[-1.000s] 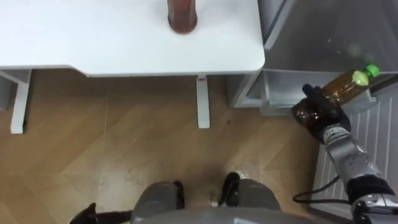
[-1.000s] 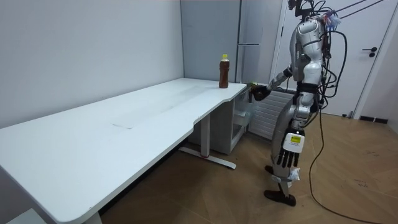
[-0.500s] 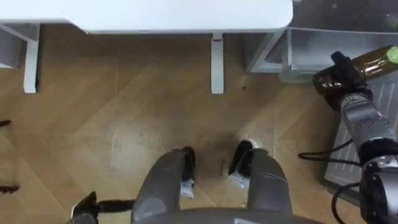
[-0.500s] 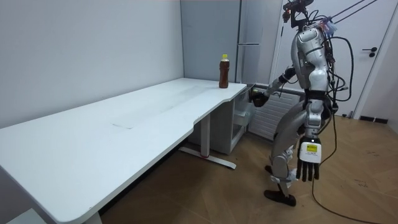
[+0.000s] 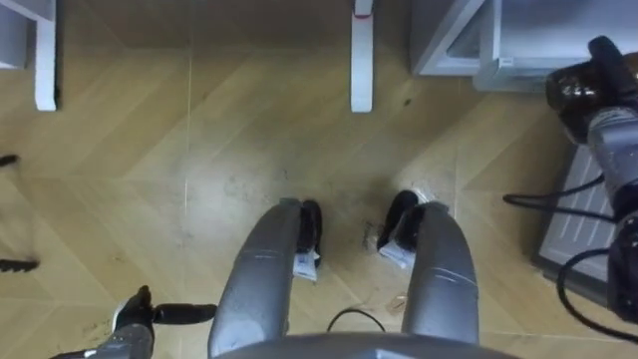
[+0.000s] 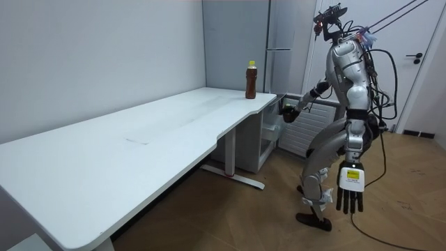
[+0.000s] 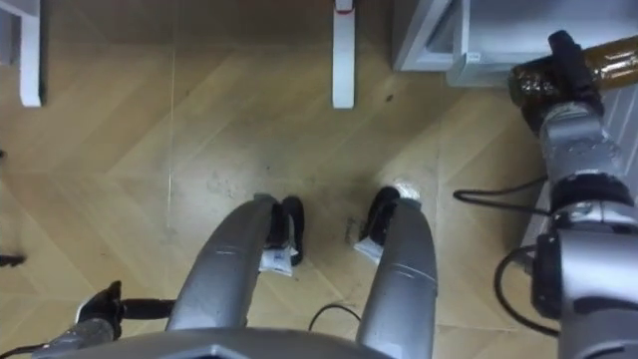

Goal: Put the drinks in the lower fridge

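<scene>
The bottle [image 7: 613,57] runs off the right edge, its cap end out of frame. The right hand [image 7: 566,78] wraps round it and hides part of its base. The top edge cuts the fridge [image 7: 419,40] and the surface's leg [image 7: 344,50].

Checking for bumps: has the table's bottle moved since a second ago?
No. The bottle stays at the same far corner of the table in the room view.
</scene>
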{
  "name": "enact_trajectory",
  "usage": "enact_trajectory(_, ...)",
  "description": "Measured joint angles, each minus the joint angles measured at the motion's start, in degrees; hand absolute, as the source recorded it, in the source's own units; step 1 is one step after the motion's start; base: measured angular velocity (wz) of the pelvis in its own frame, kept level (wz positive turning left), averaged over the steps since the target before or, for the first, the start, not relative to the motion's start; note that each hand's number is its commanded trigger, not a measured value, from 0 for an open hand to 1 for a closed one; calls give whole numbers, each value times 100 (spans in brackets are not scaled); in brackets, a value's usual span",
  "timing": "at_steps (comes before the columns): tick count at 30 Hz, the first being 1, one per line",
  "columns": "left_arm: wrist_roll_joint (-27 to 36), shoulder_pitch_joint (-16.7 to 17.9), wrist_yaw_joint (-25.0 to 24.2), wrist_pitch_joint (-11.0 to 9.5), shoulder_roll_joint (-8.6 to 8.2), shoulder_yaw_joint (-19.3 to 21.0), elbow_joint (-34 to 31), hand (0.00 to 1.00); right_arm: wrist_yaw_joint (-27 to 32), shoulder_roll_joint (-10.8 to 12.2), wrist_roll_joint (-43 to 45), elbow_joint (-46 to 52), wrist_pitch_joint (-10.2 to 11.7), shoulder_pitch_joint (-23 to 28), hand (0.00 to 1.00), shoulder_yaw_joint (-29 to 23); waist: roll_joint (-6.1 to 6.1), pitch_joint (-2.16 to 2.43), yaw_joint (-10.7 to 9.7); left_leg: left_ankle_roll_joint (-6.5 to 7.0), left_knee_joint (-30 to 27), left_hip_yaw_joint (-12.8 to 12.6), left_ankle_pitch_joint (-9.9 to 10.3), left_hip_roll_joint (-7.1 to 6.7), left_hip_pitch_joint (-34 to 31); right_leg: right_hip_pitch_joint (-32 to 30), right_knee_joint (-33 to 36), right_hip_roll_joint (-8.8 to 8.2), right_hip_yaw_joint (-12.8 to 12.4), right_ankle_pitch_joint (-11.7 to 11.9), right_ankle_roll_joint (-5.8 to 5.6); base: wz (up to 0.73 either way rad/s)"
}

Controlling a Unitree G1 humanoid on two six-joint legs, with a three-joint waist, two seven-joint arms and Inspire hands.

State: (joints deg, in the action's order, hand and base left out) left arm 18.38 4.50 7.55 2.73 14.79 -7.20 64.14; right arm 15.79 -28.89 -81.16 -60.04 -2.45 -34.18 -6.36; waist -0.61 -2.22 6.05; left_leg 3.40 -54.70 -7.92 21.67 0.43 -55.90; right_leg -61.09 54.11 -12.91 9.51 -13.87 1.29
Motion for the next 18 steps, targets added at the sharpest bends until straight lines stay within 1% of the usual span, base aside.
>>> enact_trajectory(2, 7, 0, 77, 17, 0, -2, 2, 0, 108, -16, 8, 0, 0, -142, 100, 0, -5, -2, -14, 3, -130, 7, 58, -3, -109, -110, 151, -31, -5, -66, 8, 8)
enact_trajectory(4, 7, -3, 91, 28, 1, -2, 2, 0, 203, -22, 7, 0, 0, -370, 100, -1, -1, 0, -100, 20, -249, 12, 94, -29, -251, -252, 320, -107, 1, -159, 10, 15)
enact_trajectory(9, 7, -2, 108, 72, 6, -108, -1, 0, 343, -24, 9, 2, -1, -646, 100, 8, -4, -1, -103, 5, -348, 31, 142, -29, -384, -384, 442, -134, 14, -230, 21, 5)
enact_trajectory(12, 7, -4, 115, 82, 61, -214, -14, 0, 483, -47, 8, 4, -2, -756, 100, 18, -10, -2, -117, -1, -431, 31, 182, -32, -419, -423, 560, -185, 6, -308, 36, 6)
enact_trajectory(15, 13, -5, 191, 84, 68, -218, -8, 0, 536, -70, 10, 3, -3, -897, 100, 20, -16, -4, -112, -9, -533, 29, 231, -26, -449, -466, 657, -195, 9, -348, 50, 0)
enact_trajectory(18, 15, -6, 207, 63, 73, -218, -8, 0, 540, -74, 13, 3, -3, -1008, 100, 19, -17, -5, -110, -11, -581, 36, 239, -19, -451, -459, 674, -186, -4, -353, 50, 0)
